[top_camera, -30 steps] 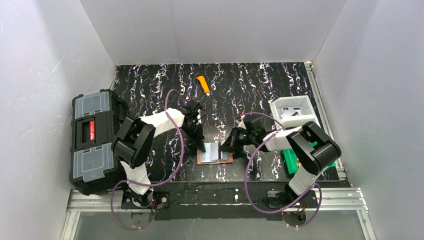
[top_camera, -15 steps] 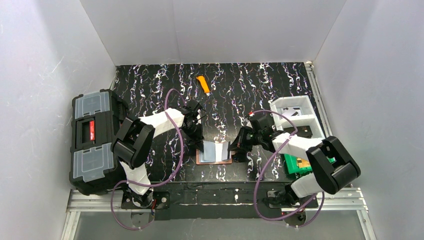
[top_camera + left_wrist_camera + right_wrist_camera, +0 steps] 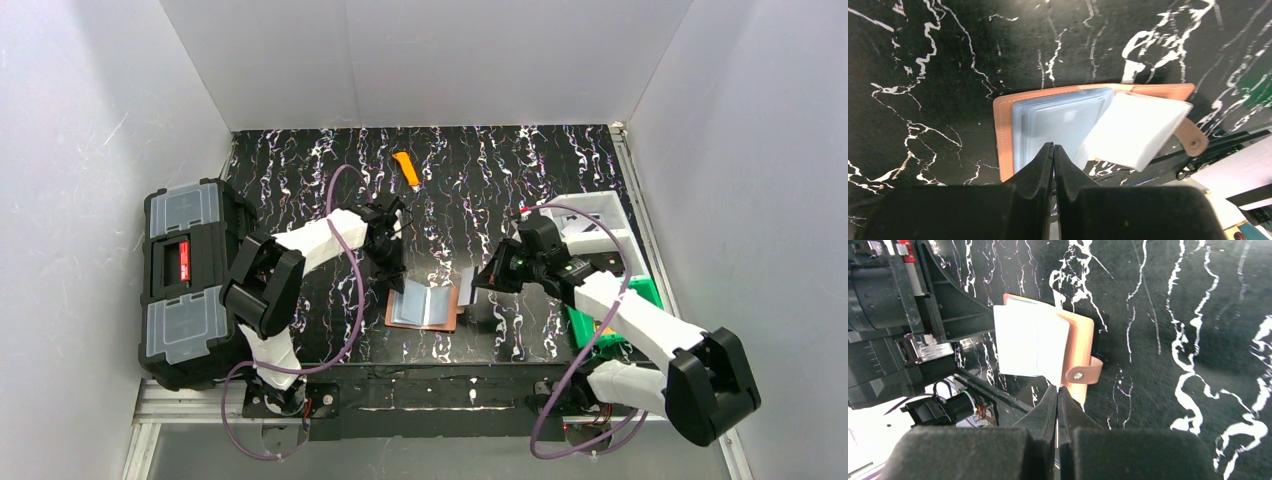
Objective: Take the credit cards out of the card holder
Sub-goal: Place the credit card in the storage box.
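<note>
The brown card holder (image 3: 425,307) lies open on the black marbled table, its clear sleeves fanned up. It also shows in the left wrist view (image 3: 1004,135) and the right wrist view (image 3: 1082,340), with its side tab (image 3: 1083,374). My left gripper (image 3: 392,280) is shut with its tips (image 3: 1053,146) over the holder's left sleeves. My right gripper (image 3: 480,287) is shut on a pale blue-grey credit card (image 3: 467,281), held edge-on just right of the holder; a thin white edge shows between the jaws (image 3: 1058,388). The orange-tan card is hidden.
A big black toolbox (image 3: 188,285) stands at the left. An orange utility knife (image 3: 406,170) lies at the back middle. A white divided bin (image 3: 590,222) and a green object (image 3: 600,322) sit at the right, behind the right arm.
My right gripper has drawn back to the right with the pale card, now out of the holder. The holder has shifted slightly left and its sleeves have fanned up. The left gripper stays on it.
</note>
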Tool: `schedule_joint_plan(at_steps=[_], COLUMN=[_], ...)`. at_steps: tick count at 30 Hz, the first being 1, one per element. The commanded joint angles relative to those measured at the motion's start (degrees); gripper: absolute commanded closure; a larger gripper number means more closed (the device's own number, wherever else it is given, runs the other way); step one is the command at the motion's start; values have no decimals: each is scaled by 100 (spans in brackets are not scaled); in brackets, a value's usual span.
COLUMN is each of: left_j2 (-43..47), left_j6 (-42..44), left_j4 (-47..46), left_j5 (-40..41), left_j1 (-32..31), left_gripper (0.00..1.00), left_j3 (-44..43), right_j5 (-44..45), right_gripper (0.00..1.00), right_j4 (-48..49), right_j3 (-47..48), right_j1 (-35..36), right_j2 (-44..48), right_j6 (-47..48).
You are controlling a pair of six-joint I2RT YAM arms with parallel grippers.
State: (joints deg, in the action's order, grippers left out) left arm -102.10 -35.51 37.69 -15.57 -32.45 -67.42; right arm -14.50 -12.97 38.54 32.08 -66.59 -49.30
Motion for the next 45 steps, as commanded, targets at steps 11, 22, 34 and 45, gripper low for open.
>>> schedule_joint_plan(at_steps=[11, 22, 34, 45], left_j2=[600, 433, 141, 115], left_j6=[264, 259, 426, 925], left_j4=[446, 1040, 1336, 1242], left_j5=[-16, 483, 531, -77], left_j1=[12, 19, 259, 313], left_gripper=[86, 84, 83, 82], left_j3=[-627, -1102, -1633, -1586], right_j5=[1556, 2031, 1829, 2023], right_gripper=[99, 99, 99, 99], right_j4=[-2257, -2819, -2833, -3199], right_j3=[641, 2222, 2872, 2614], right_j1=[-85, -87, -103, -280], right_j2=[942, -864, -1603, -902], right_j6=[-217, 652, 1127, 583])
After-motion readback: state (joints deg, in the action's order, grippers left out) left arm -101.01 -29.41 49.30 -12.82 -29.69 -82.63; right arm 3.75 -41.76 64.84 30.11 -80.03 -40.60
